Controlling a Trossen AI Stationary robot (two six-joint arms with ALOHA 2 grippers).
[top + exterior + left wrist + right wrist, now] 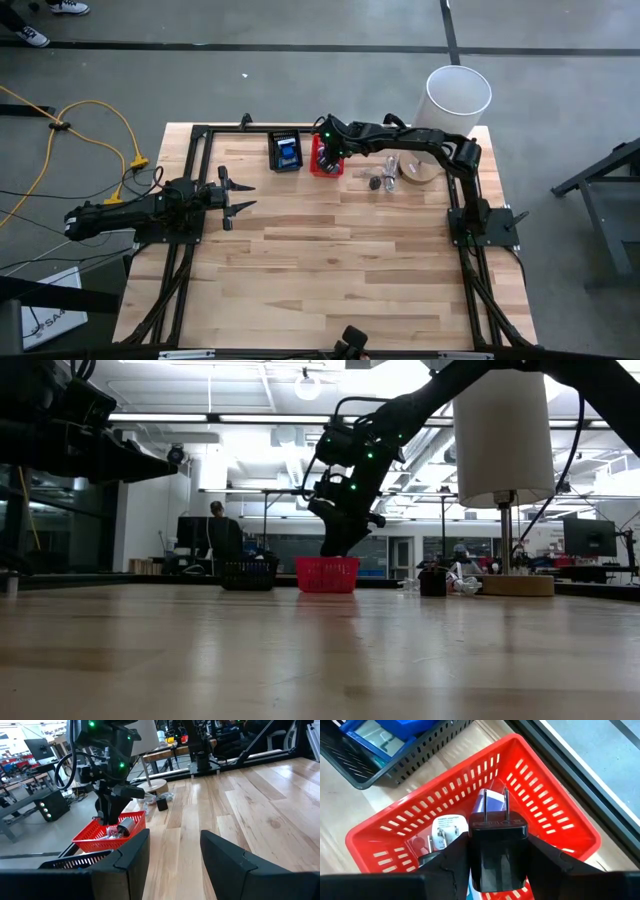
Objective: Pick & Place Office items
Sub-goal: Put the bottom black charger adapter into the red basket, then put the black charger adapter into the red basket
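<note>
My right gripper point(497, 857) hangs over the red mesh basket point(555, 815), shut on a black two-pronged plug block point(498, 840). In the high view it is at the table's far edge point(330, 150); the low view shows it point(340, 545) just above the basket point(327, 573). A white plug point(446, 829) and a white-blue piece point(492, 800) lie in the basket. More small pieces point(383, 178) lie on the table right of it. My left gripper point(235, 196) waits open at the table's left; its fingers point(132, 852) frame the left wrist view. My right gripper pinches the black plug block by its two flat sides point(475, 845) between both fingers, coming from above and pointing down. The two metal prongs point(506, 802) stick out past the fingertips toward the basket. The block is lifted clear over the basket's inside.
A black mesh basket point(285, 152) with blue things stands left of the red one. A tall white cylinder point(458, 93) and a flat wooden disc point(416, 168) stand at the far right. A black piece point(433, 581) and pale lumps point(465, 583) sit there. The near table point(330, 280) is bare wood.
</note>
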